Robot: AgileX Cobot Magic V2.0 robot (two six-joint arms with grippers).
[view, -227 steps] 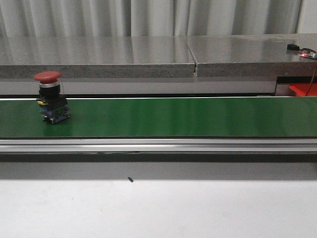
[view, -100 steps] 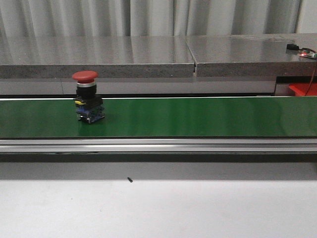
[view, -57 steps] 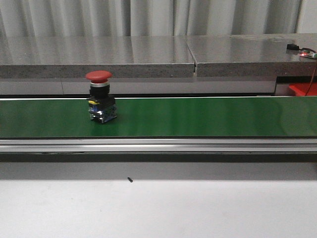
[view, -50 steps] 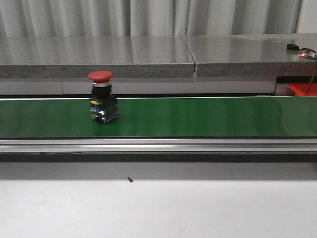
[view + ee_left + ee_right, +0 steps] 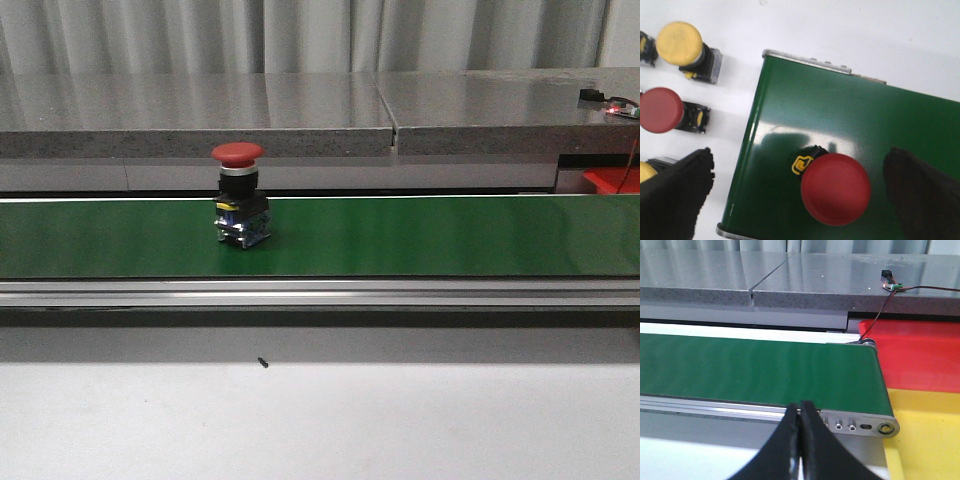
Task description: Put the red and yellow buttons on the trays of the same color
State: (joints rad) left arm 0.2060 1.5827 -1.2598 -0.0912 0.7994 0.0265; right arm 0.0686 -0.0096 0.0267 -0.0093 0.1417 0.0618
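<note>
Red button rides further along the belt toward the trays.

The red mushroom button [image 5: 240,196] stands upright on the green conveyor belt [image 5: 420,235], now left of centre after starting near the left end, nearing the red tray [image 5: 920,357] and yellow tray [image 5: 930,435]. Right fingers [image 5: 801,440] are pressed together, waiting; left fingers [image 5: 675,195] are spread over a second red button [image 5: 836,188].

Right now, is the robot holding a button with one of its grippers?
No, nothing is held. The left gripper is open, with a red button standing on the green belt between its fingers, untouched. The right gripper is shut on nothing.
</note>
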